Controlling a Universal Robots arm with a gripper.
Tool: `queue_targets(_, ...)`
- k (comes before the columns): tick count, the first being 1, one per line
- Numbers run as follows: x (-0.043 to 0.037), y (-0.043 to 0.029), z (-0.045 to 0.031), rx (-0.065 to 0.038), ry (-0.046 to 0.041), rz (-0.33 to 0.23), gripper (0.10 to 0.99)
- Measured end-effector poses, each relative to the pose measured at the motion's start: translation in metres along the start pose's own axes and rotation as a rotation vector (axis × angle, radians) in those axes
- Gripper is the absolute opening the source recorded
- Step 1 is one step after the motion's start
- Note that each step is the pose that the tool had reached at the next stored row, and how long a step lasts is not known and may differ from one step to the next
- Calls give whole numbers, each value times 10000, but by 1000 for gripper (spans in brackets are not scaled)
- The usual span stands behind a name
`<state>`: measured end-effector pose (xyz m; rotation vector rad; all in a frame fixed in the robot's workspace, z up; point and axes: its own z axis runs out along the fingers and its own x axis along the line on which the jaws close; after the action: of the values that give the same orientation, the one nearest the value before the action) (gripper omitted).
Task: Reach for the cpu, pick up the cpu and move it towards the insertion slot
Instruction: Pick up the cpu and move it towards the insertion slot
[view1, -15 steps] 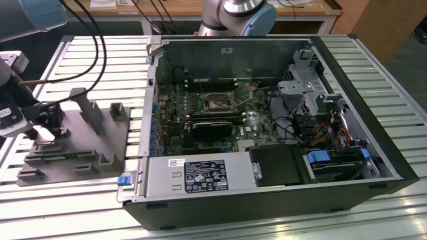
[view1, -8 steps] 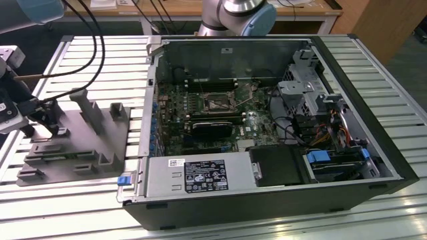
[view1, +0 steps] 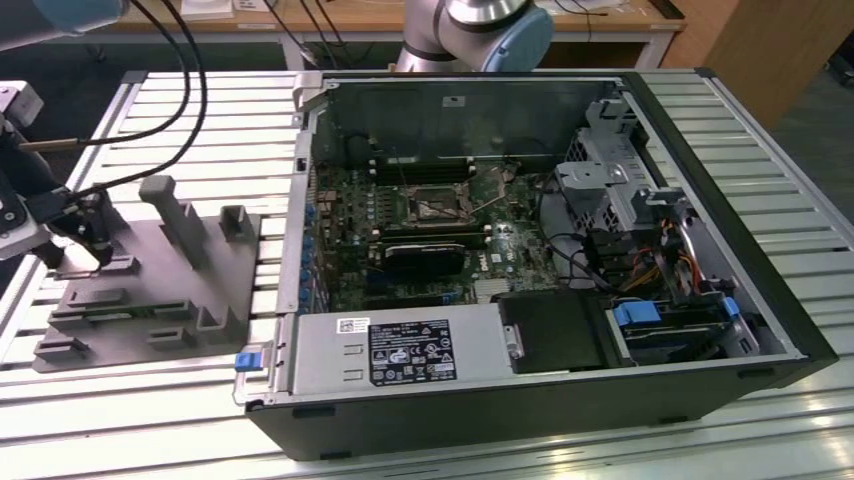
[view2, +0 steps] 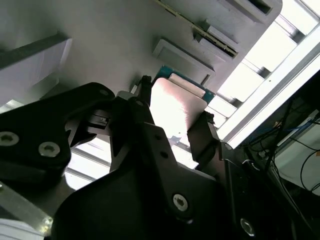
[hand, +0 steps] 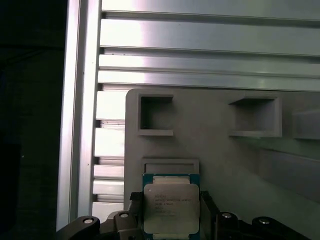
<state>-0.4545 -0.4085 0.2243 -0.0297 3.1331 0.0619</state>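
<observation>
Now our gripper (view2: 175, 117) is clamped on the cpu (hand: 171, 207), with a finger (view2: 201, 136) at each of two opposite edges, just over the grey block (hand: 225, 160). We judge the chip light, stiff and thin, smooth on top and fragile underneath, so the edges are the right hold. The slot (view1: 437, 204) lies well apart, inside the case (view1: 694, 400).
</observation>
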Motion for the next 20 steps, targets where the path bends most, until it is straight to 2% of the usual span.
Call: queue_targets(20, -3, 14, -363, 0, 0, -2, 537)
